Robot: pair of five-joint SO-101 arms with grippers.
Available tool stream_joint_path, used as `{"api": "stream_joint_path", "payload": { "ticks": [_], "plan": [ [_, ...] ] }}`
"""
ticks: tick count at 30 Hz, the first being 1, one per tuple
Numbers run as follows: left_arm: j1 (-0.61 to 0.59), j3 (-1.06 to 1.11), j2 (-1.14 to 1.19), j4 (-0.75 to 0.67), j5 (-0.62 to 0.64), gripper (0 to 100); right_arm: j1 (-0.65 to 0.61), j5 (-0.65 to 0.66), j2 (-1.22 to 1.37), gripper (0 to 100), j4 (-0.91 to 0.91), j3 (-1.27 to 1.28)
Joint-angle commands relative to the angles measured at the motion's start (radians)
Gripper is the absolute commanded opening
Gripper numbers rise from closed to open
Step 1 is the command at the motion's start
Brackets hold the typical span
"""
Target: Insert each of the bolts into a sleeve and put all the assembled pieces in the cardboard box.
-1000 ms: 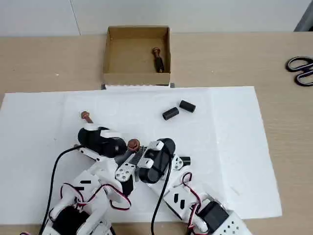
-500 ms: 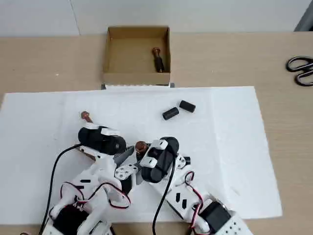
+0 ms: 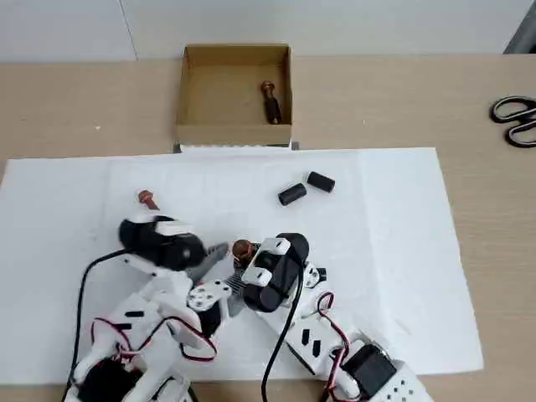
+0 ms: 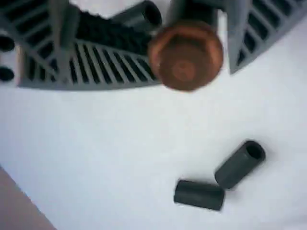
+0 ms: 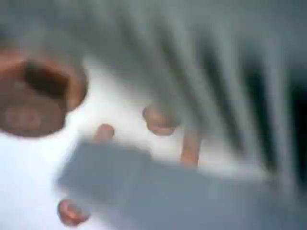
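We see the bolt [image 3: 243, 248] low on the paper sheet [image 3: 394, 251], copper head showing, clamped between the ribbed grey fingers [image 4: 259, 28] of the right gripper [image 3: 246, 258], which is closed on it; left gripper [image 3: 219, 249] just beside the bolt at 9 o'clock; we cannot tell how far it is open; loose bolt [image 3: 146, 198] at 10 o'clock; nearer sleeve [image 3: 291, 194] and farther sleeve [image 3: 321, 182] at 1 o'clock, close together; cardboard box [image 3: 234, 134] at 12 o'clock past the sheet, assembled piece [image 3: 270, 100] inside by its 3 o'clock wall; scissors [image 3: 515, 120] at 2 o'clock on the table [image 3: 84, 100], well apart.
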Motion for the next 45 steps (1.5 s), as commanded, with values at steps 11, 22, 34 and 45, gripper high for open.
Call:
{"api": "stream_joint_path", "payload": {
  "ticks": [11,22,34,45],
  "plan": [
    [-0.147,-0.039,-0.002,-0.068,-0.100,1,0.038,0.003,-0.005,0.2,-0.025,-0.011],
    [-0.362,0.120,-0.003,-0.052,-0.071,1,0.325,-0.091,-0.001,0.2,-0.045,-0.097],
    [-0.454,0.400,-0.003,-0.284,-0.189,1,0.466,-0.192,0.538,0.2,-0.047,-0.634],
    [-0.459,0.401,-0.003,-0.288,-0.189,1,0.466,-0.195,1.291,0.2,-0.047,-1.229]
  ]
}}
